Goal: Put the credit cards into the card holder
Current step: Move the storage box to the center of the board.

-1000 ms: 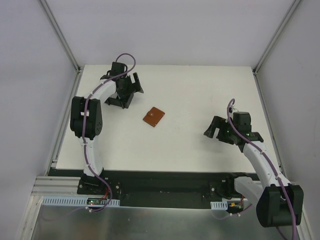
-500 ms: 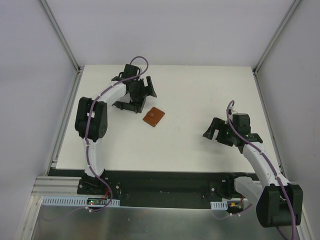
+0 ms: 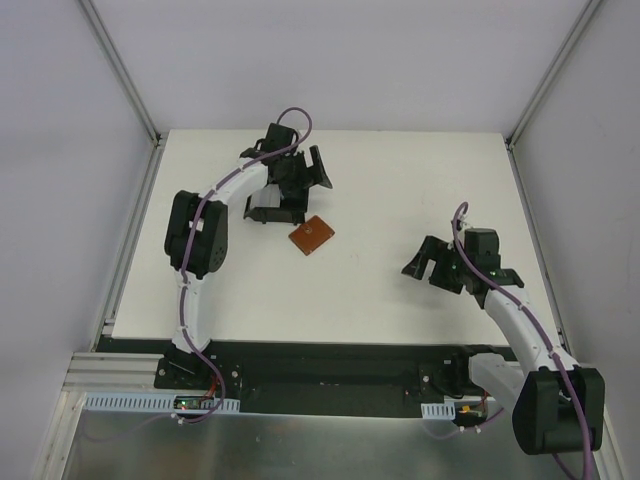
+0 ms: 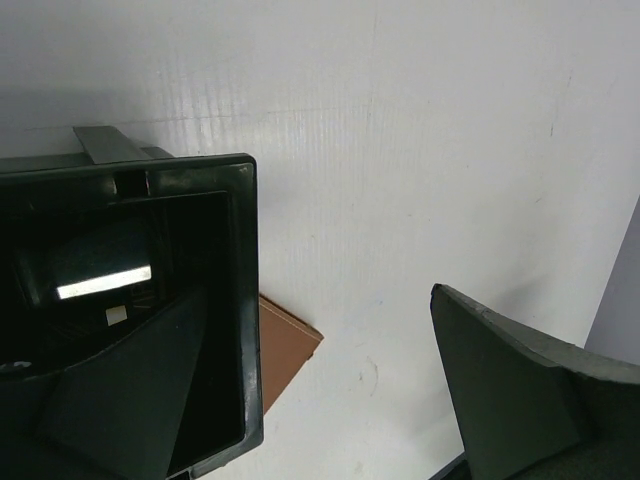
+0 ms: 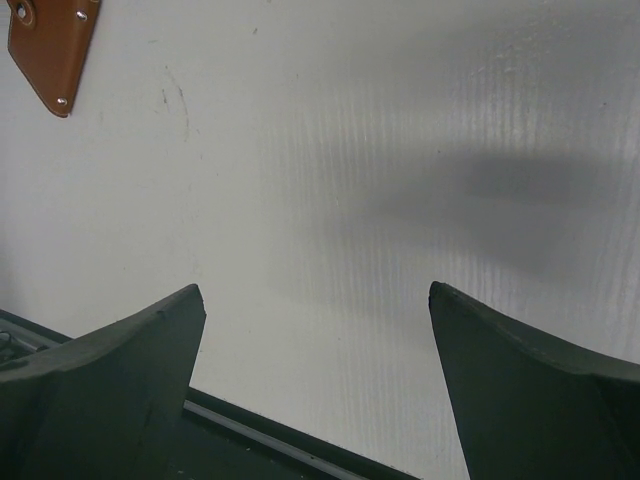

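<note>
The black box sits at the back left of the table, its near corner against the brown card holder. My left gripper (image 3: 300,188) stands open astride the box's right wall (image 4: 245,300). One finger (image 4: 120,390) is down inside the box, the other finger (image 4: 510,390) is outside over bare table. The box's edge covers part of the card holder. A pale strip (image 4: 103,282) shows inside the box; I cannot tell if it is one of the credit cards. My right gripper (image 3: 425,268) hovers open at the right, holding nothing.
White walls and metal frame posts (image 3: 120,70) enclose the table on three sides. In the right wrist view the card holder lies at the far upper left, and a dark rail (image 5: 270,440) at the table's edge runs under the open right gripper (image 5: 315,290).
My left arm has swept to the right and the black box has slid with it up against the card holder, which shifted slightly. The right arm has barely moved.
</note>
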You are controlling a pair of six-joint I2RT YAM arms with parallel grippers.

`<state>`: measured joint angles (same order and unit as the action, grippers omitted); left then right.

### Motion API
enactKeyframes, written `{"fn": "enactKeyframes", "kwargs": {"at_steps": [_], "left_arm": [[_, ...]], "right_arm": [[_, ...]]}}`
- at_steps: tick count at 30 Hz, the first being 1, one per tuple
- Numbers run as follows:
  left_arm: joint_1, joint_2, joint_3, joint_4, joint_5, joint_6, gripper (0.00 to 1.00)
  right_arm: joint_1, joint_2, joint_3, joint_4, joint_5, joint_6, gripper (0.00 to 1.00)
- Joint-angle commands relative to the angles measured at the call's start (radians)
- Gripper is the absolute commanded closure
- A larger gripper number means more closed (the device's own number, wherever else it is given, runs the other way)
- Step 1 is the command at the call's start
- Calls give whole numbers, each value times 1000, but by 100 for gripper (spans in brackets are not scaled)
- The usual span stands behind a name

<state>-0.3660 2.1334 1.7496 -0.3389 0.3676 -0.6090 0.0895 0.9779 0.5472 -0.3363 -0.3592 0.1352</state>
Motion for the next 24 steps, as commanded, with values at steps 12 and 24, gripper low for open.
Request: {"fn": "enactKeyframes", "kwargs": {"at_steps": [12, 24], "left_arm": [[-19, 94, 192, 55, 62, -110, 7], [-2, -119, 10, 55, -33, -9, 6]], "right_arm": [[110, 90, 22, 146, -72, 122, 1], [341, 375, 201, 299, 54, 263, 19]]}}
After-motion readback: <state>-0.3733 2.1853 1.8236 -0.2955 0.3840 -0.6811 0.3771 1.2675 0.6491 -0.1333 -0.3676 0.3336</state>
